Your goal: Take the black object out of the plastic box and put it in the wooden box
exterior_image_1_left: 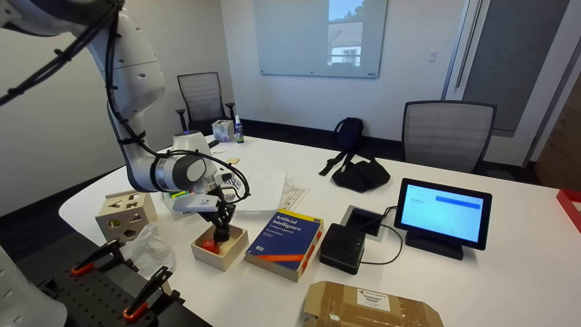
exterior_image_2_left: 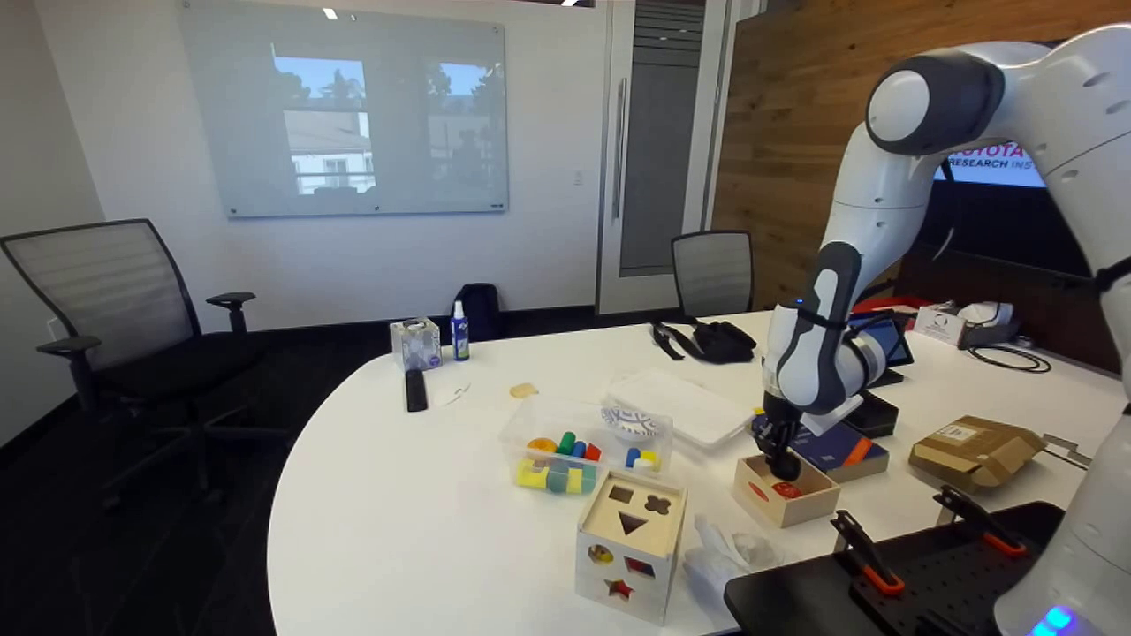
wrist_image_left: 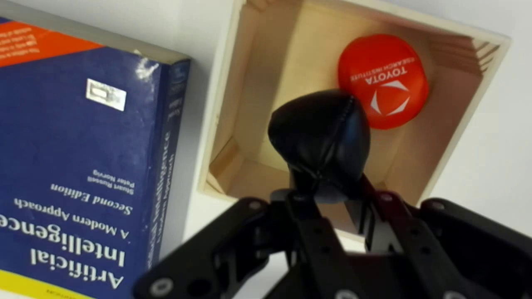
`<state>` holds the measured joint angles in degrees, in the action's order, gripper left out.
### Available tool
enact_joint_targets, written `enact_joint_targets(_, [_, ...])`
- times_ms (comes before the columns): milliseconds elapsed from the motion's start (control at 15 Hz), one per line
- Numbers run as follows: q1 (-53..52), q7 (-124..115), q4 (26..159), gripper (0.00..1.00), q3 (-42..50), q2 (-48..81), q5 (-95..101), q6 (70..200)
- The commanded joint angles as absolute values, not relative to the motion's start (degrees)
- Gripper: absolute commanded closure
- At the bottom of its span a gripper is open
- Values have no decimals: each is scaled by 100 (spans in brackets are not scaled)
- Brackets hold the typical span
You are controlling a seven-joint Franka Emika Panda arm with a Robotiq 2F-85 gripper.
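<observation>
Robotiq gripper point(wrist_image_left: 330, 199) pinched on the black object point(wrist_image_left: 322, 139), I look down the wrist view and find its load just beyond the gripper's end, within the outline of the wooden box point(wrist_image_left: 311, 50). In both exterior views the object hangs below the gripper and over the box's hollow; whether its underside touches the box floor I can't tell. What the next move turns on, I judge, is the red ball point(wrist_image_left: 384, 81): in the wrist view the black object overlaps its edge, and contact is unclear. Bare box floor lies on the object's other side, toward the blue book point(wrist_image_left: 83, 145), so I'd ease that way before lowering and letting go. The object looks rounded, with no clear long axis, so I see no need to turn the wrist. The plastic box point(exterior_image_2_left: 557, 415), in an exterior view, stands apart from the wooden box; only the release seems left.
</observation>
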<state>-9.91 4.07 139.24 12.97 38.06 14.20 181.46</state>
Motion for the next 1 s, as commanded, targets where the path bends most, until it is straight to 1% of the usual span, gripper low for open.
enact_joint_targets(0, [-1385,395,13538,93,1548,4249,1201,18385])
enact_joint_targets(133, [-1486,416,13396,93,1610,4381,1149,18371])
enact_joint_targets(200, [-1488,431,13355,80,1597,4421,1130,18319])
enact_joint_targets(267, [-1486,455,13340,49,1585,4437,1129,18279])
enact_joint_targets(333, [-1445,475,13332,48,1535,4450,1131,18236])
enact_joint_targets(400, [-1473,491,13342,43,1562,4455,1144,18179])
enact_joint_targets(733, [-1595,455,13382,4,1649,4356,1109,17877])
enact_joint_targets(800, [-1600,446,13415,1,1627,4220,1113,17710])
enact_joint_targets(933, [-1606,459,13485,0,1574,3900,1180,17456])
